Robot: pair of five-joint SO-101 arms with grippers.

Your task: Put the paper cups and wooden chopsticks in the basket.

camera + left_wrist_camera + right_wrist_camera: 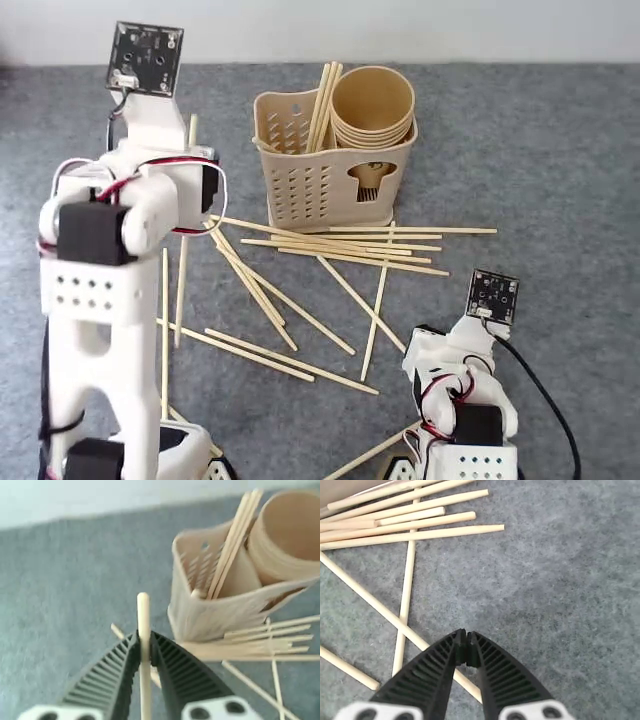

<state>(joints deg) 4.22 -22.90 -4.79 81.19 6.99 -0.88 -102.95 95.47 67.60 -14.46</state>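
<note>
grey carpet [560, 170] covers the table. closest to me, the right gripper [466, 650] has its black fingers pinched together on nothing, low over the carpet and just beside a loose chopstick [370, 597]. wooden chopsticks [340, 245] lie scattered and crossed between the two arms, most of them fanned out in front of the basket [320, 185]. the left gripper [144, 652] is clamped on a single chopstick [143, 615], whose tip pokes out past the fingertips, near the basket. at the back, the basket holds a stack of paper cups [372, 100] and a few upright chopsticks [322, 95] beside them.
</note>
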